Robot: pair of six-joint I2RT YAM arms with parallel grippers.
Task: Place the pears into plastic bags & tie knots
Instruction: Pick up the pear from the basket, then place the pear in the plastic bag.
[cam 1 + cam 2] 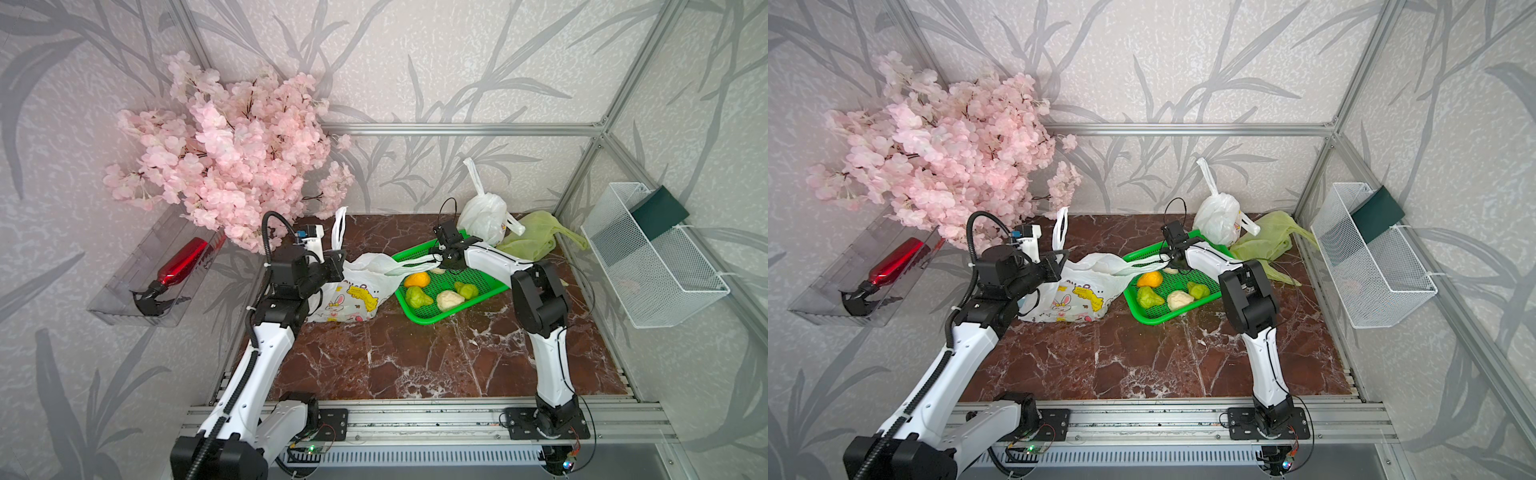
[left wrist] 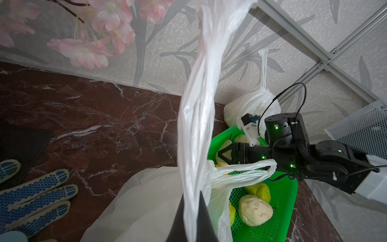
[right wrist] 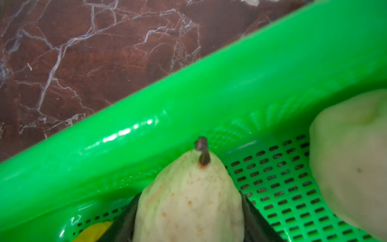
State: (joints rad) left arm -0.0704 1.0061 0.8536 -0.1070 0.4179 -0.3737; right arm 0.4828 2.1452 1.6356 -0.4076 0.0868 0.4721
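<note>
Toward the back of the marble counter [image 1: 415,365], a green mesh basket [image 1: 419,320] holds loose toy pears, among them an orange pear [image 1: 417,279]. Reaching into it, the right pincer [image 1: 439,262] has its jaws pressed against both flanks of a cream-white pear [image 3: 188,199], whose stem points at the basket's rim. Beside the basket, the left pincer [image 1: 337,262] is clamped tight on one handle [image 2: 199,104] of a white rabbit-print bag [image 1: 353,295], holding it up. The pear looks light, bumpy and probably firm, so its wide belly seems the safest hold. The bag's film looks thin, limp and slippery, so its bunched handles are the place to grip.
</note>
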